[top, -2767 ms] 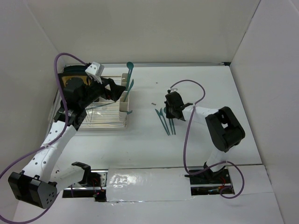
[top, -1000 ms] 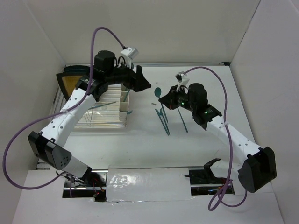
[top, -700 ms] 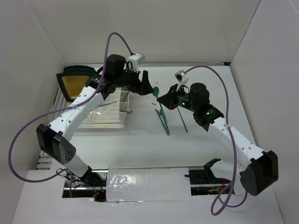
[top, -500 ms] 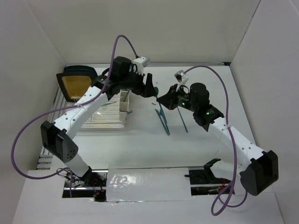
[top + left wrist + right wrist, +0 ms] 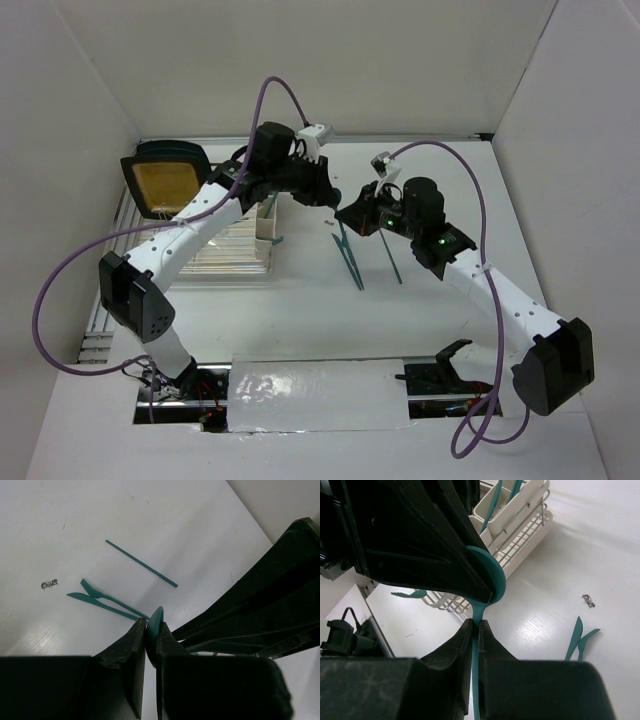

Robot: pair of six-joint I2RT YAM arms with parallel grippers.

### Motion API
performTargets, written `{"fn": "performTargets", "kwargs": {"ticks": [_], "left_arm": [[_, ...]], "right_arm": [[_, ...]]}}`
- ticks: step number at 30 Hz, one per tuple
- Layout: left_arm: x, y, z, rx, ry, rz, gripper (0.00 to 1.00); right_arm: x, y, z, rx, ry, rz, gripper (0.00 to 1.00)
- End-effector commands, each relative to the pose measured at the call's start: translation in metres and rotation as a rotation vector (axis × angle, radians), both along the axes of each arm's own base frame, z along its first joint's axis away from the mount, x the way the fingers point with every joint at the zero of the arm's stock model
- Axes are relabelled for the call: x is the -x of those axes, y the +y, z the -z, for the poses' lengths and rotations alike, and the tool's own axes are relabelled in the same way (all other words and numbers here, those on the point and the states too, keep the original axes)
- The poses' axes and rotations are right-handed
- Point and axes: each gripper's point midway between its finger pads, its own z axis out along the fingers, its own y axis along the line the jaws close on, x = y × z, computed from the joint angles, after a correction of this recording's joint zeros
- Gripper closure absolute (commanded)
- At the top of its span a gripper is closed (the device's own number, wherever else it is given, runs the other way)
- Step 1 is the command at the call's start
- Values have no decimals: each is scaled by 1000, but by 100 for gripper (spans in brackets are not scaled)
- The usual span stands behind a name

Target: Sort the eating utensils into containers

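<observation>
my left gripper point(image 5: 151, 630) was pressed together on the smooth rounded bowl of a thin teal plastic spoon point(image 5: 492, 577), and my right gripper point(image 5: 476, 630) pinched its slim handle, so the spoon hung in the air between them. at 9 o'clock from it, seen from the top, tall cream-white containers point(image 5: 517, 512) stood in a ribbed rack point(image 5: 530, 535). at 6 o'clock, two flat teal utensils point(image 5: 574, 639) lay on the glossy white table point(image 5: 75, 510).
</observation>
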Motion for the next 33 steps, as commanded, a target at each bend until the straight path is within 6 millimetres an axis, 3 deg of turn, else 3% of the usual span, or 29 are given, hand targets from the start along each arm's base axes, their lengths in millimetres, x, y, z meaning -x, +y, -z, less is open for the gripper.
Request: {"fn": "performTargets", "kwargs": {"ticks": [1, 2, 7, 8, 9, 10, 12, 13, 16, 18, 19, 20, 21, 23, 25, 26, 29, 30, 31, 33], "left_arm": [[-15, -2, -9, 7, -38, -22, 94], [-16, -3, -9, 5, -37, -23, 100], [-18, -2, -11, -3, -65, -38, 100], [-19, 0, -10, -9, -71, -49, 100], [-22, 4, -16, -11, -100, -71, 100], [-24, 7, -18, -22, -127, -79, 100], [-31, 17, -31, -39, -176, -131, 100], [-36, 21, -41, -44, -213, -146, 100], [-47, 40, -70, -40, -282, -199, 100], [-52, 57, -104, -32, -347, -236, 100], [-57, 72, -114, -52, -368, -268, 100], [-60, 83, -142, -31, -434, -303, 100], [-65, 99, -156, -31, -468, -335, 100], [-69, 116, -184, -45, -571, -376, 100], [-82, 152, -200, -92, -645, -492, 100], [-86, 158, -201, -129, -671, -518, 100], [-105, 206, -189, -213, -659, -667, 100], [-105, 203, -188, -206, -661, -664, 100], [-109, 225, -185, -217, -648, -705, 100], [-114, 233, -175, -211, -624, -698, 100]], "right_arm": [[2, 11, -32, -46, -70, -40, 100], [1, 10, -31, -45, -71, -41, 100], [-1, 5, -35, -30, -64, -8, 90], [1, 3, -29, -14, -41, -7, 82], [1, 2, -36, -12, -53, -1, 74], [1, 1, -32, 0, -35, 11, 55], [0, -13, -37, 19, -28, 80, 41], [3, -19, -32, 37, -1, 111, 27], [2, -45, -43, 37, -11, 237, 8], [6, -65, -37, 55, -8, 302, 0], [5, -68, -31, 61, 4, 311, 0], [7, -73, -27, 68, 13, 323, 0], [8, -74, -17, 77, 31, 324, 0], [7, -77, -8, 80, 54, 343, 0], [2, -84, 1, 90, 74, 382, 0], [1, -85, 7, 98, 88, 394, 0], [-8, -91, 15, 113, 103, 433, 0], [-10, -92, 18, 121, 111, 442, 0], [-15, -91, 24, 132, 120, 445, 0], [-21, -94, 27, 142, 130, 457, 0]]}}
